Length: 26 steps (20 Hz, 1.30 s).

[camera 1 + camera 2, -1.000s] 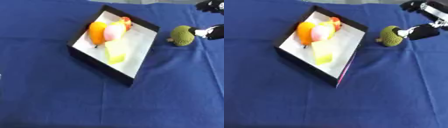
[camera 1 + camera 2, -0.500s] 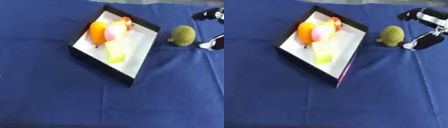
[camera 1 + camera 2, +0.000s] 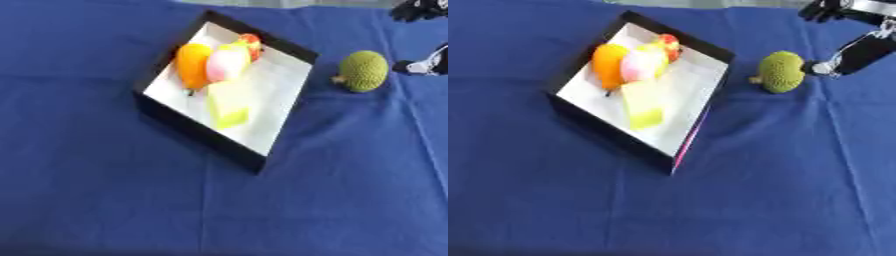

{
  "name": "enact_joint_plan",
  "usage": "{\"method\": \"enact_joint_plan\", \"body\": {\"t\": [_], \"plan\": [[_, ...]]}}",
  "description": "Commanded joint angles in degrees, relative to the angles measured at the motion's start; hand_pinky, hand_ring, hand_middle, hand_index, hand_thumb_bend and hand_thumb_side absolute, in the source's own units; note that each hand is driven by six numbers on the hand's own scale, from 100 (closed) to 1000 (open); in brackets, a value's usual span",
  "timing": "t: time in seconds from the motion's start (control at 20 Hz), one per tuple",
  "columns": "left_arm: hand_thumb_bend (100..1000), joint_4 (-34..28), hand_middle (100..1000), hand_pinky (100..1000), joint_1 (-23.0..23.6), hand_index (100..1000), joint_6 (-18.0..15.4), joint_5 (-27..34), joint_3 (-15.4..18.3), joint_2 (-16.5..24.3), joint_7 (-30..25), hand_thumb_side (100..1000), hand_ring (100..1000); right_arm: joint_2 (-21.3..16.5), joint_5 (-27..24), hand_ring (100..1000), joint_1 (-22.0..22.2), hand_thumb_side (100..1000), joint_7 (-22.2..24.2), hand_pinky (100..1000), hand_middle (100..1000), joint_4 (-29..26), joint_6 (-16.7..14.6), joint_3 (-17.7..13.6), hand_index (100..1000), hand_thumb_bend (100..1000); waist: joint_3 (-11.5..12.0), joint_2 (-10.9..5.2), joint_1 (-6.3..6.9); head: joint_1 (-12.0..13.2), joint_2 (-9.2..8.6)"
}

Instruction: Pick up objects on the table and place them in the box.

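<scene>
Green bumpy fruit (image 3: pixel 782 71) sits on blue cloth (image 3: pixel 710 200) just right of the box (image 3: pixel 702 134); right hand (image 3: pixel 857 52) beside it, fingers spread, holding nothing — wrap around its middle, lift clear of the black wall; left hand unseen.

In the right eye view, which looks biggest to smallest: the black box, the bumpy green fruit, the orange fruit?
1. black box, by far.
2 and 3. bumpy green fruit and orange fruit look about alike; the orange one is partly hidden, so I won't rank them.

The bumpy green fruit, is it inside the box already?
No, the bumpy green fruit lies on the blue cloth to the right of the box, with the right robot hand just beside it.
</scene>
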Motion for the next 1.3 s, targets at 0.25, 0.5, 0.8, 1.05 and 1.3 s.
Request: {"method": "enact_joint_plan", "body": {"t": [0.25,0.5,0.8,1.05,1.3], "plan": [[191,-0.96,865,728,-0.51,864,0.09,0.18,0.17,1.3,-0.12,701,793,2.33,4.36,923,-3.65,161,7.3,954,871,5.71,-3.86,-1.93,920,419,0.18,-2.28,-0.33,-0.4,-0.36],[192,-0.97,866,731,-0.82,866,0.09,0.33,0.18,1.14,-0.39,700,783,5.18,6.69,925,-5.13,159,8.84,956,873,10.43,-6.01,-2.62,919,418,0.41,-2.15,-0.26,-0.4,-0.39],[191,-0.95,870,733,-1.08,867,0.04,0.53,0.22,1.06,-0.59,702,780,7.52,8.17,925,-5.33,117,8.71,960,869,14.2,-8.01,-3.22,920,418,0.6,-2.01,-0.17,-0.17,-0.48],[190,-0.84,871,734,-1.24,867,0.05,0.71,0.09,0.94,-0.83,704,779,9.44,9.61,925,-5.25,124,7.98,961,869,16.84,-8.98,-3.54,922,413,0.75,-1.83,-0.02,-0.22,-0.56],[189,-0.87,872,734,-1.35,867,0.02,0.86,0.07,0.85,-0.9,705,779,11.21,11.74,924,-5.39,129,6.99,959,871,18.87,-9.87,-3.87,922,413,0.89,-1.72,0.09,-0.27,-0.78]]}}
